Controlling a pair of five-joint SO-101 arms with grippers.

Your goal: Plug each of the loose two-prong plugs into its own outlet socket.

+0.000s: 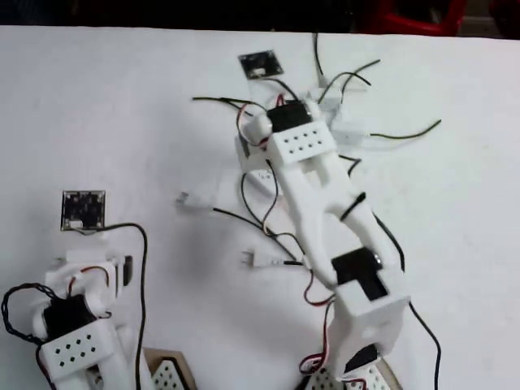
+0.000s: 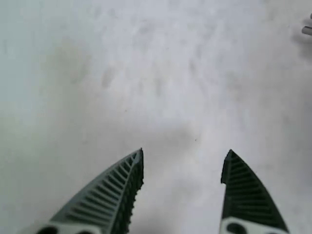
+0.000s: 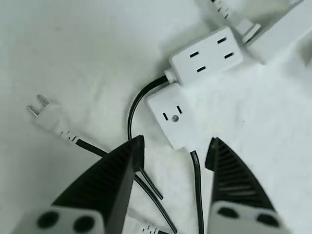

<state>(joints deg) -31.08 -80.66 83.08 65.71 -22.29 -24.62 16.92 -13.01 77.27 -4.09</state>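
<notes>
My right gripper (image 3: 175,148) is open, hovering just above a white outlet block (image 3: 176,119) with one empty socket. A second white outlet block (image 3: 207,54) with two empty two-prong sockets touches its far end. One loose white two-prong plug (image 3: 46,113) lies on its black cord off to the side, apart from the blocks. In the high view this plug (image 1: 188,200) lies left of the right arm's wrist (image 1: 288,130), and another loose plug (image 1: 252,259) lies nearer the front. My left gripper (image 2: 183,156) is open over the bare white table, holding nothing.
A third plug (image 3: 239,22) rests against a long white block (image 3: 285,31) beyond the outlets. Black cords (image 1: 357,81) sprawl around the outlets at the table's back. Two small black square boards (image 1: 84,209) (image 1: 260,64) are mounted on the arms' wrists. The left arm (image 1: 73,341) sits at the front left.
</notes>
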